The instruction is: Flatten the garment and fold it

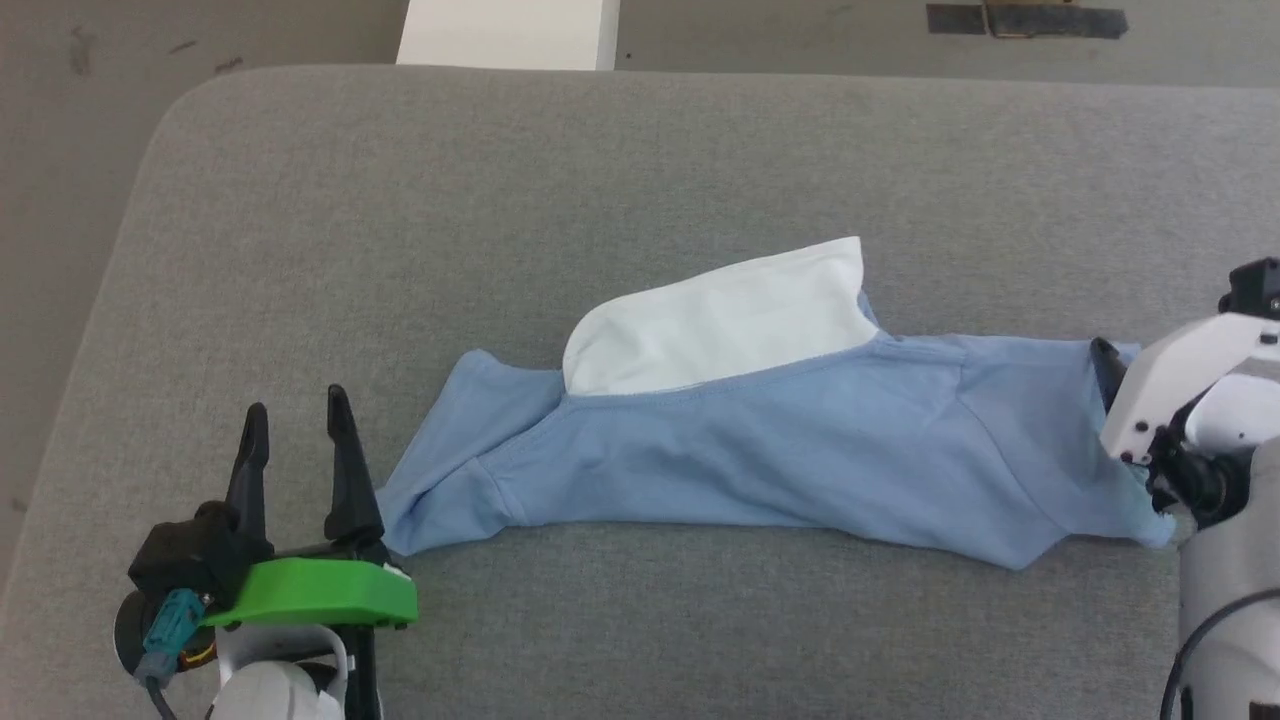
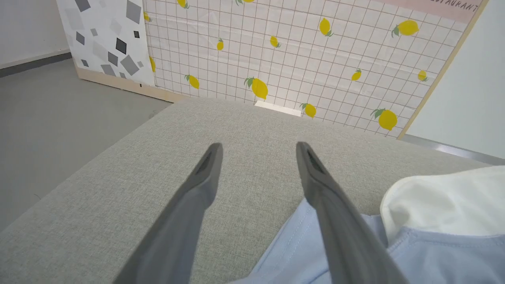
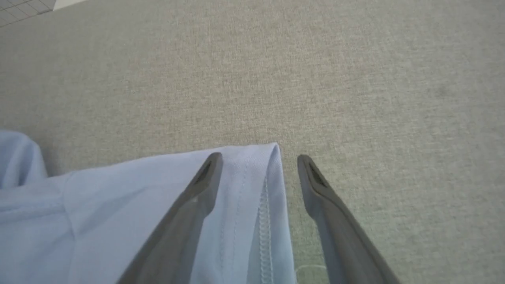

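Observation:
The garment (image 1: 760, 450) is a light blue T-shirt lying in a long band across the grey table (image 1: 640, 180), with a white panel (image 1: 720, 320) sticking out along its far edge. My left gripper (image 1: 295, 402) stands open just left of the garment's left sleeve, nothing between its fingers. In the left wrist view the sleeve (image 2: 292, 244) lies under the right finger of the left gripper (image 2: 258, 146). My right arm's white wrist (image 1: 1180, 380) covers the garment's right end. There the right gripper (image 3: 259, 157) is open above the stitched sleeve hem (image 3: 264, 205).
The table's rounded far-left corner (image 1: 190, 100) drops to grey floor (image 1: 60, 200). A white block (image 1: 510, 35) stands beyond the far edge. A lemon-patterned board (image 2: 315, 59) stands behind the table. Bare tabletop lies beyond and in front of the garment.

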Robot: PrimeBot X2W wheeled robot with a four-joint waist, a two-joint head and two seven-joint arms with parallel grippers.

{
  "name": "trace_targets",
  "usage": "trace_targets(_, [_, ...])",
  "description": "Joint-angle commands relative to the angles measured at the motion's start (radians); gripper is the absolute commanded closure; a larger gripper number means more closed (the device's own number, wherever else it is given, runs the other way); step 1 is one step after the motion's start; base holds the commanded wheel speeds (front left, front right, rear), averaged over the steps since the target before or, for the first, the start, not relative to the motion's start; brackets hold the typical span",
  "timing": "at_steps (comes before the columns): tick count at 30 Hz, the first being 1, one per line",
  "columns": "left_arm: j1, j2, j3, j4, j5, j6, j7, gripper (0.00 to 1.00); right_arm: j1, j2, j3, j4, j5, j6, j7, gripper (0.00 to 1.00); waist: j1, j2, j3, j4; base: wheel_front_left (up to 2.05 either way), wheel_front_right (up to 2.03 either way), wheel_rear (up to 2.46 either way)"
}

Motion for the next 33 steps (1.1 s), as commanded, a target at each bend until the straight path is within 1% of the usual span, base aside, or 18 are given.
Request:
trace_targets(1, [-0.022,-0.012,0.014,0.007,0.015,-0.019,-0.004,0.00,-0.030,-0.003,-0.008,0.023,-0.019,-0.001,0.014,0.00,0.0000,0.0000,0.022,0.022,0.00,0.00,0.00])
trace_targets(3, [-0.025,-0.026,0.028,0.021,0.031,-0.041,-0.004,0.00,-0.054,-0.006,-0.020,0.061,-0.042,-0.001,0.047,0.00,0.0000,0.0000,0.028,0.028,0.00,0.00,0.00])
trace_targets(4, [-0.025,-0.031,0.031,0.029,0.037,-0.051,-0.004,0.00,-0.060,-0.009,-0.024,0.078,-0.055,-0.001,0.068,0.34,0.0000,0.0000,0.029,0.030,0.00,0.00,0.00])
trace_targets(6, [-0.026,-0.041,0.041,0.042,0.049,-0.067,-0.004,0.00,-0.068,-0.009,-0.025,0.103,-0.073,-0.001,0.114,0.93,0.0000,0.0000,0.029,0.034,0.00,0.00,0.00])
trace_targets(7, [-0.025,-0.045,0.046,0.051,0.053,-0.075,-0.004,0.00,-0.069,-0.008,-0.022,0.107,-0.077,-0.001,0.131,1.00,0.0000,0.0000,0.028,0.036,0.00,0.00,0.00])
trace_targets(9, [-0.023,-0.049,0.051,0.069,0.061,-0.089,-0.004,0.00,-0.064,-0.009,-0.012,0.100,-0.077,-0.001,0.139,1.00,0.0000,0.0000,0.024,0.037,0.00,0.00,0.00])
trace_targets(14, [-0.014,-0.045,0.042,0.135,0.074,-0.124,-0.001,0.00,-0.018,-0.011,-0.007,0.036,-0.041,-0.001,0.046,1.00,0.0000,0.0000,-0.002,0.035,0.00,0.00,0.00])
trace_targets(16, [-0.012,-0.029,0.034,0.166,0.074,-0.135,0.033,0.00,0.011,-0.008,-0.001,0.008,-0.019,-0.001,0.018,1.00,0.0000,0.0000,-0.014,0.030,0.00,0.00,0.00])
trace_targets(20, [-0.005,0.001,0.021,0.175,0.063,-0.142,0.174,0.00,0.074,-0.002,0.017,-0.056,0.020,-0.001,-0.010,1.00,0.0000,0.0000,-0.031,0.017,0.00,0.00,0.00])
trace_targets(25, [-0.004,0.037,0.014,0.173,0.040,-0.141,0.374,0.00,0.130,0.002,0.034,-0.123,0.049,-0.001,-0.007,1.00,0.0000,0.0000,-0.045,-0.004,0.00,0.00,0.00])
trace_targets(29, [0.005,0.057,0.014,0.158,0.026,-0.116,0.534,0.00,0.162,0.008,0.047,-0.167,0.065,-0.001,-0.002,1.00,0.0000,0.0000,-0.052,-0.022,0.00,0.00,0.00])
trace_targets(32, [0.015,0.074,0.004,0.157,0.007,-0.113,0.672,0.00,0.184,0.012,0.059,-0.194,0.076,-0.001,0.005,1.00,0.0000,0.0000,-0.054,-0.036,0.00,0.00,0.00])
trace_targets(33, [0.017,0.079,-0.001,0.156,0.005,-0.114,0.702,0.00,0.188,0.013,0.061,-0.199,0.078,-0.001,0.007,1.00,0.0000,0.0000,-0.055,-0.039,0.00,0.00,0.00])
